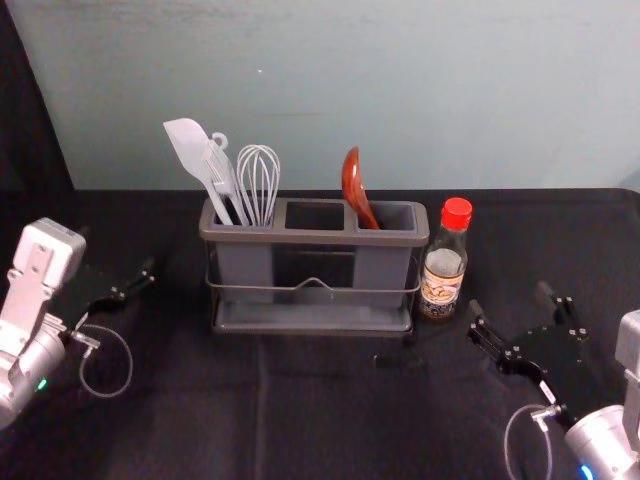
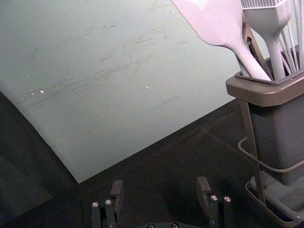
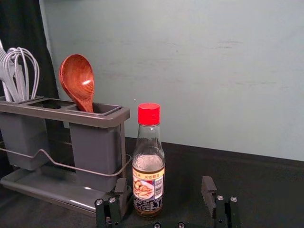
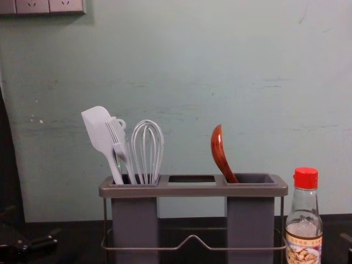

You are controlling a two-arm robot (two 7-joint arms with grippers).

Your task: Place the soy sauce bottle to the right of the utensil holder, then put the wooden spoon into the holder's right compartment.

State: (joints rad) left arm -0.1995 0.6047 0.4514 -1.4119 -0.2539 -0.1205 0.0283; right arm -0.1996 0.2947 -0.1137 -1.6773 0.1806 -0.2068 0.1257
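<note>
Both left gripper (image 2: 160, 183) and right gripper (image 1: 509, 298) are seen open toward desk (image 1: 310, 420) edges, the slick soy sauce bottle (image 3: 149, 173) best clasped mid-body.

Head view high, chest view low.

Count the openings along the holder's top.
3 in the utensil holder: left opening, with the whisk and other pale tools; middle opening, nothing standing in it; right opening, with the wooden spoon.

Red-capped soy sauce bottle (image 1: 443, 270) upright, right of grey utensil holder (image 1: 315, 237)
Toward tabletop's (image 1: 200, 420) far edge; glossy wooden spoon (image 1: 354, 183) bowl-up in right compartment (image 1: 398, 216).
</note>
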